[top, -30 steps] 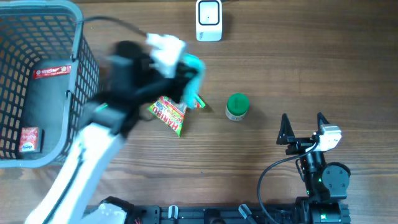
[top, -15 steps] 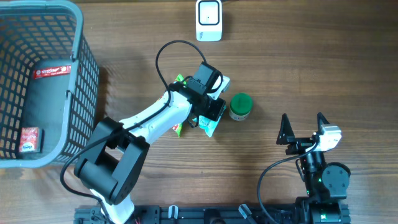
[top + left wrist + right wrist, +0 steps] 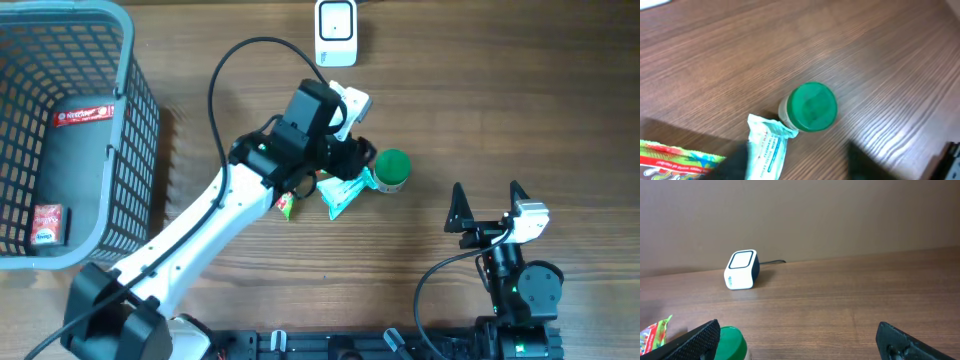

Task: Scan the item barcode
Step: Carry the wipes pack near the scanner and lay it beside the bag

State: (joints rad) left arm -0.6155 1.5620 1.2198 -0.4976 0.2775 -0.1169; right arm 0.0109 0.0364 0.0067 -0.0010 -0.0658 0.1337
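Observation:
A teal and white snack packet [image 3: 340, 194] lies flat on the wooden table, one end against a green-lidded jar [image 3: 391, 170]. My left gripper [image 3: 350, 168] hovers well above both, jaws apart and holding nothing. In the left wrist view the packet [image 3: 767, 150] rests beside the left finger, well away from the right finger, and the jar [image 3: 812, 106] stands just beyond it. The white barcode scanner [image 3: 336, 32] stands at the table's far edge, also seen as the scanner [image 3: 741, 270]. My right gripper [image 3: 488, 208] rests open near the front right, empty.
A red and green Haribo bag [image 3: 286, 203] lies partly under the left arm. A grey wire basket [image 3: 128, 120] at the far left holds a red-wrapped bar and a small red box [image 3: 47, 223]. A cable loops above the left arm.
The left arm swung right from beside the basket to the jar, and its jaws opened, letting the teal packet down on the table. The right arm has not moved.

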